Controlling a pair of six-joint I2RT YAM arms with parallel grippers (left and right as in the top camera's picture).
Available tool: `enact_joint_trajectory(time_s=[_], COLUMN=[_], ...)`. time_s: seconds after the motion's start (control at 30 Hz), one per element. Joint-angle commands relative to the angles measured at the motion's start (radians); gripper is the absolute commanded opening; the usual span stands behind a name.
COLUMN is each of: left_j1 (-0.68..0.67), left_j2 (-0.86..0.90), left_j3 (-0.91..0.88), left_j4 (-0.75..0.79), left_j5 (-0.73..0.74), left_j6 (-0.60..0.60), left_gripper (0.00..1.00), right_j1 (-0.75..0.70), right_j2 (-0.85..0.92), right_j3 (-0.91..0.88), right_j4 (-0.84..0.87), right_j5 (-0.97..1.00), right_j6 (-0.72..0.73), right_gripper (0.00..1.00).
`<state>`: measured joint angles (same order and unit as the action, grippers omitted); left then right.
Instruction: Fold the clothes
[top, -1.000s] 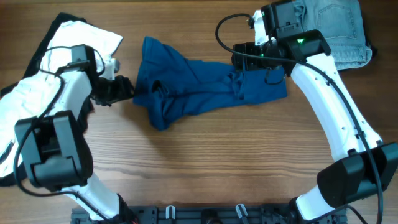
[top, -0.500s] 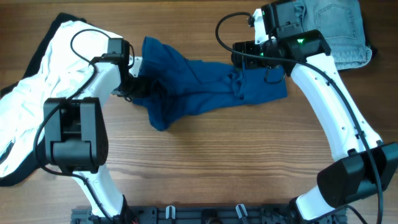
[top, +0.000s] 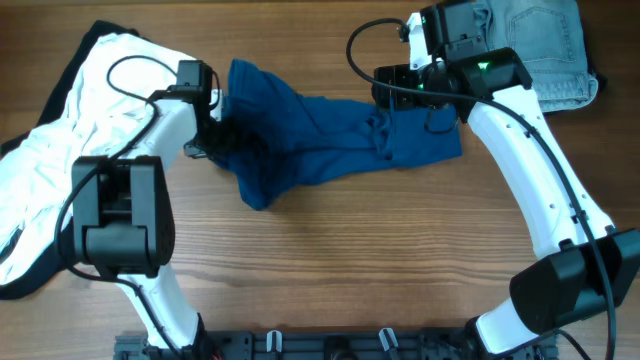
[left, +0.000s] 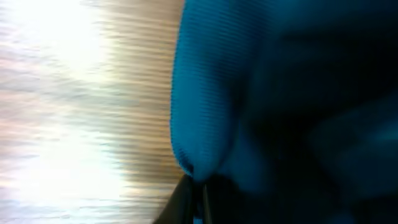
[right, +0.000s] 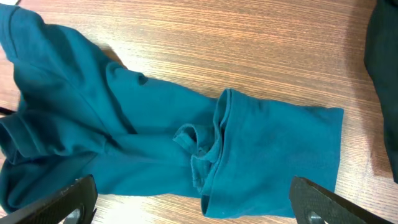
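A crumpled blue shirt (top: 320, 140) lies across the back middle of the wooden table (top: 350, 260). My left gripper (top: 222, 135) is at the shirt's left edge. In the left wrist view the blue cloth (left: 280, 93) fills the right part of the frame, and the finger tips (left: 198, 199) sit close together with a fold of it between them. My right gripper (top: 395, 90) hovers above the shirt's right part. In the right wrist view its fingers (right: 199, 205) are spread wide and empty over the shirt (right: 155, 137).
A white garment with dark trim (top: 60, 170) lies piled at the left edge. Folded grey jeans (top: 545, 45) lie at the back right corner. A dark cloth edge (right: 385, 74) shows at the right of the right wrist view.
My left gripper has moved right from beside the white garment onto the blue shirt's left edge and closed there. The right arm has not moved.
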<state>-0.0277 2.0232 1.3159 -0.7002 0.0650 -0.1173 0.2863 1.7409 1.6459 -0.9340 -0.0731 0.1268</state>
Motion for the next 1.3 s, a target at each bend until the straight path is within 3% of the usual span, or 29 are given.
enact_joint_trajectory(time_s=[0.0, 0.1, 0.2, 0.23, 0.27, 0.3, 0.33, 0.43, 0.53, 0.77, 0.9, 1.03, 1.27], left_j1=[0.149, 0.188, 0.190, 0.190, 0.189, 0.188, 0.189, 0.189, 0.189, 0.188, 0.175, -0.024, -0.467], left_j2=[-0.023, -0.132, -0.177, -0.177, -0.177, -0.177, -0.177, -0.178, -0.178, -0.310, -0.443, -0.497, -0.444], left_j3=[-0.070, -0.070, -0.070, -0.070, -0.070, -0.070, -0.070, -0.070, -0.070, -0.070, -0.070, -0.070, -0.070], left_j4=[-0.099, -0.128, -0.130, -0.129, -0.129, -0.129, -0.129, -0.128, -0.127, -0.126, -0.105, -0.027, 0.369], left_j5=[-0.175, -0.175, -0.167, -0.167, -0.167, -0.167, -0.167, -0.160, -0.159, -0.098, 0.026, 0.119, 0.121], left_j6=[-0.074, -0.075, -0.074, -0.074, -0.074, -0.074, -0.074, -0.075, -0.075, -0.074, -0.070, -0.070, -0.048], left_gripper=[0.04, 0.04, 0.04, 0.04, 0.04, 0.04, 0.04, 0.04, 0.04, 0.04, 0.04, 0.04, 0.04], right_j1=[0.000, 0.000, 0.000, 0.000, 0.000, 0.000, -0.005, -0.060, -0.115, -0.163, -0.163, -0.163, -0.163], right_j2=[0.012, 0.086, 0.195, 0.230, 0.262, 0.297, 0.326, 0.363, 0.363, 0.373, 0.424, 0.429, 0.429], right_j3=[0.014, 0.014, 0.014, 0.014, 0.014, 0.014, 0.014, -0.006, -0.026, -0.266, -0.269, -0.270, -0.270], right_j4=[0.016, 0.032, 0.047, 0.051, 0.051, 0.045, 0.037, 0.020, 0.005, 0.263, 0.278, 0.284, 0.280], right_j5=[0.014, 0.006, -0.001, -0.018, -0.040, -0.042, -0.043, -0.052, -0.058, -0.142, -0.159, -0.169, -0.191], right_j6=[0.036, 0.068, 0.105, 0.111, 0.113, 0.135, 0.162, 0.245, 0.232, 0.212, 0.209, 0.206, 0.206], right_gripper=[1.00, 0.95, 0.83, 0.75, 0.58, 0.25, 0.04, 0.04, 0.05, 0.04, 0.04, 0.04, 0.04])
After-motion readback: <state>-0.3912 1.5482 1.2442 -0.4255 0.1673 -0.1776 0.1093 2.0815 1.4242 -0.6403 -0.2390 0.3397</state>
